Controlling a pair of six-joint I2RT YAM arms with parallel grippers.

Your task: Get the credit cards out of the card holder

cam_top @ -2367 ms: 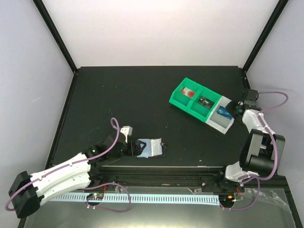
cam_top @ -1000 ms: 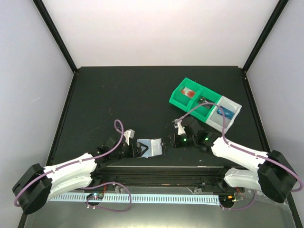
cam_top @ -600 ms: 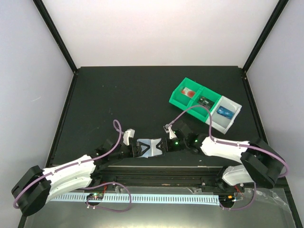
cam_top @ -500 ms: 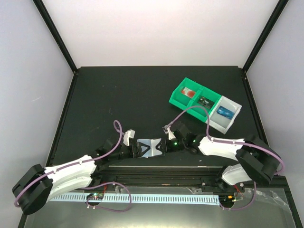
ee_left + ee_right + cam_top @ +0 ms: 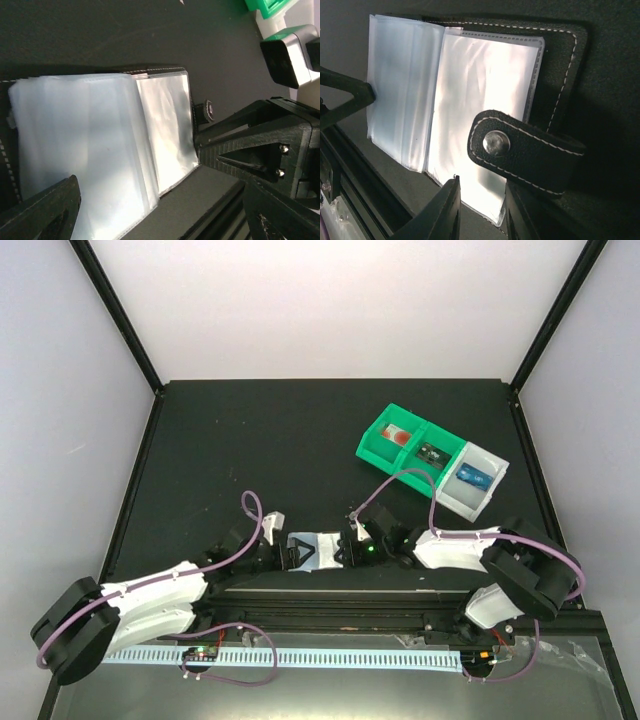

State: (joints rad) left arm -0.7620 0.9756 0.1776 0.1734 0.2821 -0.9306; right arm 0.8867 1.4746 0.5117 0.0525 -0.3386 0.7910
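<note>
While the left tool (image 5: 294, 554) gapes (wide), the card holder (image 5: 322, 546) lies open.

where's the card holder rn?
Top view: the card holder lies open at the near edge of the table, around the middle, directly between the left hand and the right hand.

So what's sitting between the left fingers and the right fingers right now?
The pale translucent plastic folding card holder with a dark stitched edge, lying open, fills the stretch between the left fingers and right fingers, clearest in the top view.
</note>
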